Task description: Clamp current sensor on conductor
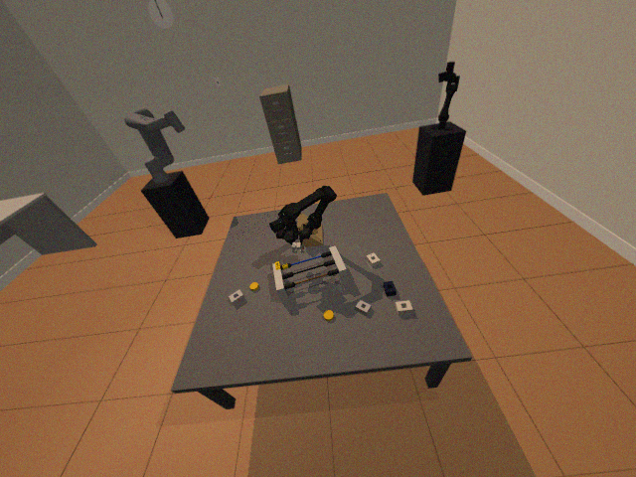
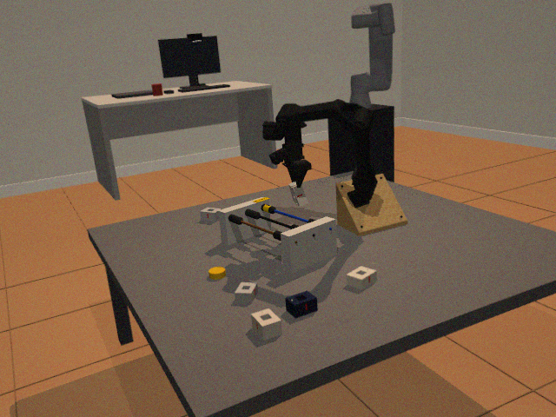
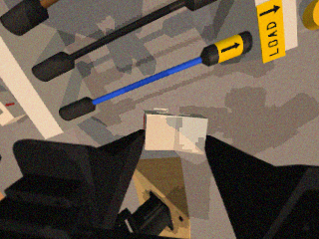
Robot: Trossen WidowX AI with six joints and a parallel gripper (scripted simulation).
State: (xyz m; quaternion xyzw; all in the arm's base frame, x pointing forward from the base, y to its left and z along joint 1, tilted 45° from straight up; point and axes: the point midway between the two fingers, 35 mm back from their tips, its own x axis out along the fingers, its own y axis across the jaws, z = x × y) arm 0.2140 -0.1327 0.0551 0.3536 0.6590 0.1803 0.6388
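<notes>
My gripper (image 1: 297, 241) (image 2: 297, 185) (image 3: 174, 136) is shut on the white split-core sensor (image 1: 296, 246) (image 2: 296, 195) (image 3: 161, 132), holding it above the table between its fingertips. A red mark shows on the sensor's side in the exterior view; its direction is too small to tell. The blue conductor (image 1: 306, 260) (image 2: 289, 215) (image 3: 150, 80) runs beside the sensor, apart from it. At one end it has a yellow band with an arrow toward the yellow LOAD marker (image 1: 277, 265) (image 2: 261, 199) (image 3: 273, 35) on the white end block. The sensor's opening is mostly hidden in the wrist view.
Black (image 2: 274, 220) and brown (image 2: 258, 226) conductors run beside the blue one, between white end blocks (image 1: 337, 257) (image 1: 278, 278). Several white blocks with square holes, a dark blue one (image 2: 301, 304) and yellow discs (image 1: 328, 315) (image 1: 253, 285) lie around the rack. The wooden arm base (image 2: 381, 213) stands behind.
</notes>
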